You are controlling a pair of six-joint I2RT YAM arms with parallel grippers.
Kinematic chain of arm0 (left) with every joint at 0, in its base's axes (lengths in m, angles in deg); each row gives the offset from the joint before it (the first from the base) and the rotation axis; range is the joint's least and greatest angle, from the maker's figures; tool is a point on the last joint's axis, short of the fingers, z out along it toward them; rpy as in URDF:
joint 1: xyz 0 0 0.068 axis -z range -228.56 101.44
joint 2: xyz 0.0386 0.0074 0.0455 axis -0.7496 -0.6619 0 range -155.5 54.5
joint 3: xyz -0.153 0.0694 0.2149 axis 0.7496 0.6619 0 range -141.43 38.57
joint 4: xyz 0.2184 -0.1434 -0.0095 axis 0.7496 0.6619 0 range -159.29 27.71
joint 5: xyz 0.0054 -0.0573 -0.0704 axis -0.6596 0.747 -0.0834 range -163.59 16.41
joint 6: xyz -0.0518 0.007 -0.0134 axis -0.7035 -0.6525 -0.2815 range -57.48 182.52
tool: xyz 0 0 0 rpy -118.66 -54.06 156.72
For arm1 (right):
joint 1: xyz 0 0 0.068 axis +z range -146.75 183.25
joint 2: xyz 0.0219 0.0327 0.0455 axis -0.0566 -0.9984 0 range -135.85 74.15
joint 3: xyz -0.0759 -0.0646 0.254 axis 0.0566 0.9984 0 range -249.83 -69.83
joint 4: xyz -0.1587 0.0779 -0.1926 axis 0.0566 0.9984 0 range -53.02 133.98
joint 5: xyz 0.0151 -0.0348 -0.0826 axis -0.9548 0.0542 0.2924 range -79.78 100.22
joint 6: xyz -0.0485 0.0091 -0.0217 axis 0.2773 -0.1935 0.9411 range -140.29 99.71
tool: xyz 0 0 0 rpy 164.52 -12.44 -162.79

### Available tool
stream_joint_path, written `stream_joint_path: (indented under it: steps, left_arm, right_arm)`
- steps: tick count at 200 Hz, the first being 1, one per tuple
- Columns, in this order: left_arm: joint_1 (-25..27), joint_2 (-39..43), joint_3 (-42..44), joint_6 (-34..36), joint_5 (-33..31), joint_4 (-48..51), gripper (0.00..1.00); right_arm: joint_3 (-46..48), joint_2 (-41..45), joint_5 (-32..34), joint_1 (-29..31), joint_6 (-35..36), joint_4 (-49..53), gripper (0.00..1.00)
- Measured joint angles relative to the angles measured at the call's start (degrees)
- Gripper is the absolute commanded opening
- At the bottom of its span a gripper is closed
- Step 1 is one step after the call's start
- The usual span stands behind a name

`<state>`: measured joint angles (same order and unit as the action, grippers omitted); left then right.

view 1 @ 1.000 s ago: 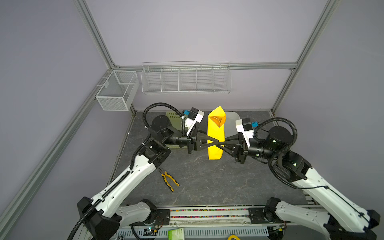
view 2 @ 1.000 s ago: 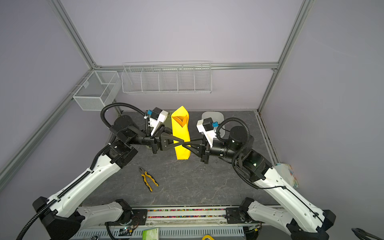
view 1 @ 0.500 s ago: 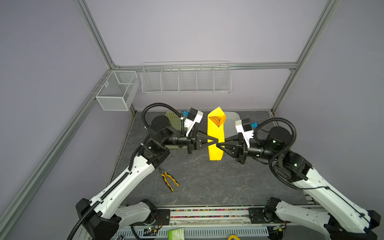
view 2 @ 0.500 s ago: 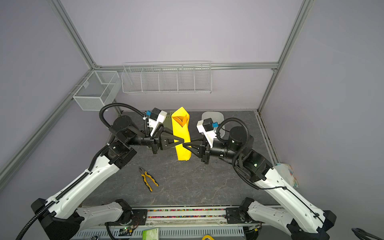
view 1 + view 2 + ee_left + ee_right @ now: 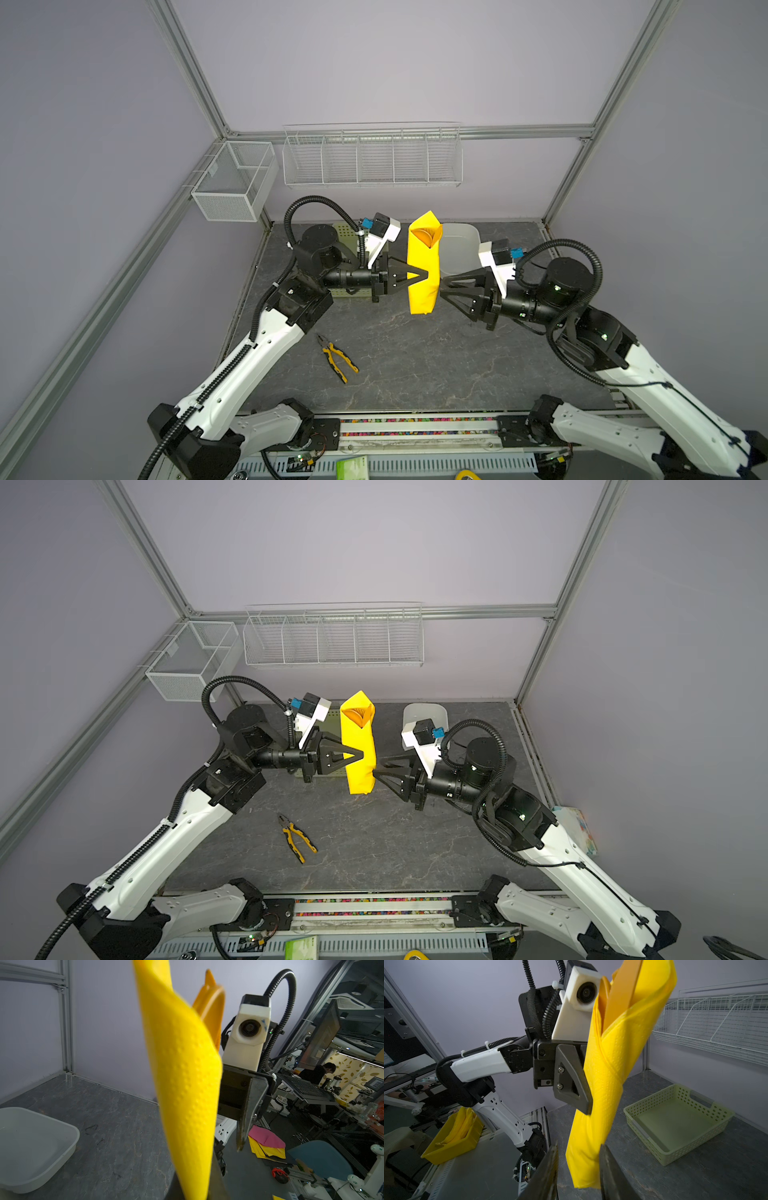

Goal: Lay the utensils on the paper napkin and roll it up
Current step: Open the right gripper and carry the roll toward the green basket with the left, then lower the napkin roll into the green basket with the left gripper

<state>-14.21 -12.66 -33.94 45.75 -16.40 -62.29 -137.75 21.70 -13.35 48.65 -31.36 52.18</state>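
The paper napkin [image 5: 424, 266] [image 5: 359, 746] is rolled into a bright yellow tube that hangs upright above the table. The orange utensils [image 5: 424, 237] [image 5: 620, 991] stick out of its open top end. My left gripper [image 5: 426, 275] [image 5: 361, 754] is shut on the roll's middle from the left. In the left wrist view the napkin [image 5: 182, 1076] fills the space between the left gripper's [image 5: 195, 1193] dark fingers. My right gripper [image 5: 441, 287] [image 5: 375, 771] is open just right of the roll. In its wrist view the right gripper [image 5: 579, 1145] has its fingers apart either side of the napkin's [image 5: 608, 1076] lower end.
Yellow-and-black pliers [image 5: 338, 361] lie on the grey table front left of centre. A pale green perforated basket [image 5: 675, 1126] sits behind the left arm. A white tray [image 5: 459, 245] [image 5: 31, 1147] is at the back. Wire racks [image 5: 372, 158] and a mesh box [image 5: 232, 183] hang on the walls.
My right gripper has opened and drawn back to the right, off the roll. The left gripper has tightened on the roll, which stays upright in place.
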Motion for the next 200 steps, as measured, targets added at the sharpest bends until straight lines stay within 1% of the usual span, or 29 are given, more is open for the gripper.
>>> stream_joint_path:
  steps: [29,55,91,123,150,177,200]
  left_arm:
    - [-5.07,-1.66,-1.27,3.1,-0.9,6.51,0.0]
    - [-9.01,-4.85,-3.34,6.34,-1.77,12.74,0.0]
    - [-15.34,-11.06,-6.93,10.62,-3.06,21.66,0.0]
    - [-19.85,-17.57,-12.07,14.05,-5.16,28.57,0.0]
    - [-22.34,-23.87,-16.9,16.17,-7.28,33.18,0.0]
    - [-23.54,-31.5,-23.08,17.92,-9.79,37.81,0.0]
    - [-24.48,-37.9,-27.3,18.6,-10.1,40.85,0.0]
  right_arm:
    - [0.0,0.79,4.55,-1.29,0.68,4.39,0.36]
    - [0.0,0.5,7.48,-4.22,0.9,8.48,0.36]
    - [0.46,-0.11,8.55,-8.52,1.05,11.98,0.36]
    - [1.88,-0.15,8.59,-10.23,1.07,13.49,0.36]
    - [2.89,-0.52,9.03,-11.13,1.31,14.69,0.37]
    - [3.26,-1.09,9.4,-11.91,2.03,16.33,0.38]
    - [3.98,-1.09,9.44,-12.37,2.36,17.11,0.38]
